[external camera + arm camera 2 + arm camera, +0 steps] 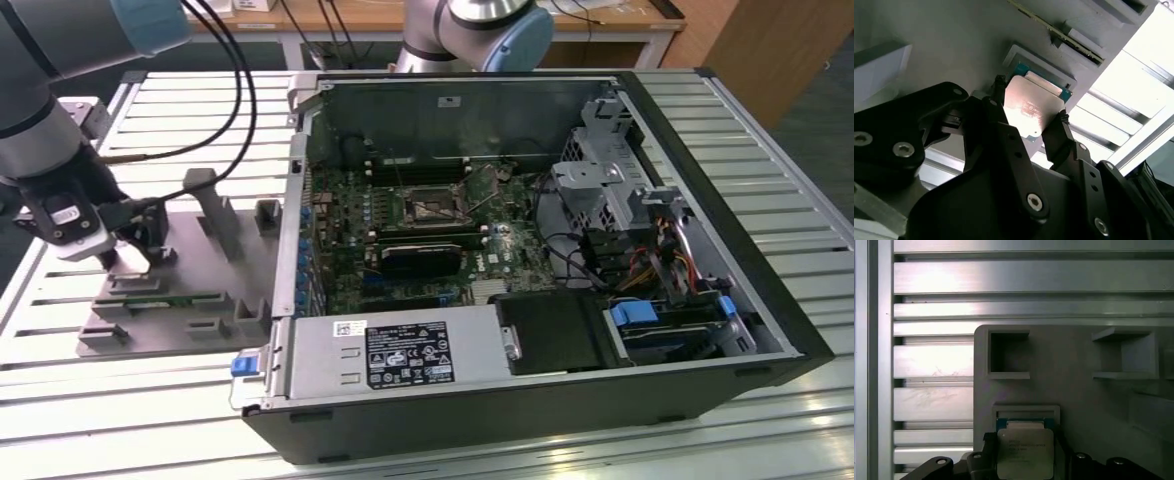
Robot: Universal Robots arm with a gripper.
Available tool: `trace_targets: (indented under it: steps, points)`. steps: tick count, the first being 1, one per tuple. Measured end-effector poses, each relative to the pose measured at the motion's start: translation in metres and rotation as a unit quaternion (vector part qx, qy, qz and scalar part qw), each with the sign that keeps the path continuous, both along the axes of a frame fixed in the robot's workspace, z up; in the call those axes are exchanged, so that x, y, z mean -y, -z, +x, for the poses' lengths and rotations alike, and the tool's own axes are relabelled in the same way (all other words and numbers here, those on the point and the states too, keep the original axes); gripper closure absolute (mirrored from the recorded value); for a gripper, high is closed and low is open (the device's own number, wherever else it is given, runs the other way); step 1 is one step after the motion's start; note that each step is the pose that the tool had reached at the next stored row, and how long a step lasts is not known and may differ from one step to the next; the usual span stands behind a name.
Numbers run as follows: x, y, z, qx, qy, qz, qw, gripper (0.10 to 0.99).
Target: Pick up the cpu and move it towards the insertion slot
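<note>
- While the arm is hanging over the exterior view's left side, its black two-fingered gripper (1030, 107) is holding the small flat square cpu (1029, 102) with the silvery metal top. The fingers (1064, 137) are pressing on two opposite edges, clamped on the chip as far as I can judge.
- The cpu is sitting in or just above the grey-framed recess (1026, 410) of the flat grey plastic fixture plate (187, 262). I cannot tell whether it is already clear of the frame.
- To my eye the lift is the step in hand. Doing it well is going to mean rising straight and keeping the chip level. Gripping the edges only is going to stop it scraping the frame or twisting between the pads.
- Grey upright posts (214, 210) are standing on the plate just beside the gripper, on the side towards the computer. The slatted aluminium table (134, 400) is carrying everything.
- Farther off, the open black computer case (534, 420) is lying on its side. Its pale metal side wall (296, 200) is rising between the fixture and the green motherboard (347, 215), and it looks like the main obstacle.
- Black cables (240, 90) are trailing from the arm near that wall.
- Farthest, the insertion slot (427, 205), a square socket with a shiny metal frame and dark centre, is lying near the board's middle, well apart from the cpu. A black ribbed block (416, 258) is sitting just beside it.
</note>
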State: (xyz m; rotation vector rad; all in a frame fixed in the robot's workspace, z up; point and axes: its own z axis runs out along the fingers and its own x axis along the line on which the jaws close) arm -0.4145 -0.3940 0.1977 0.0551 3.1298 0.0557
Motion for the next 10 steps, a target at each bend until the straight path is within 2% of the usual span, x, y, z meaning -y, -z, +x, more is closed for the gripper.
trace_targets:
  steps: [10]
  points:
    - [0.0, -0.0283, 0.0, 0.0, 0.0, 0.0, 1.0, 0.545]
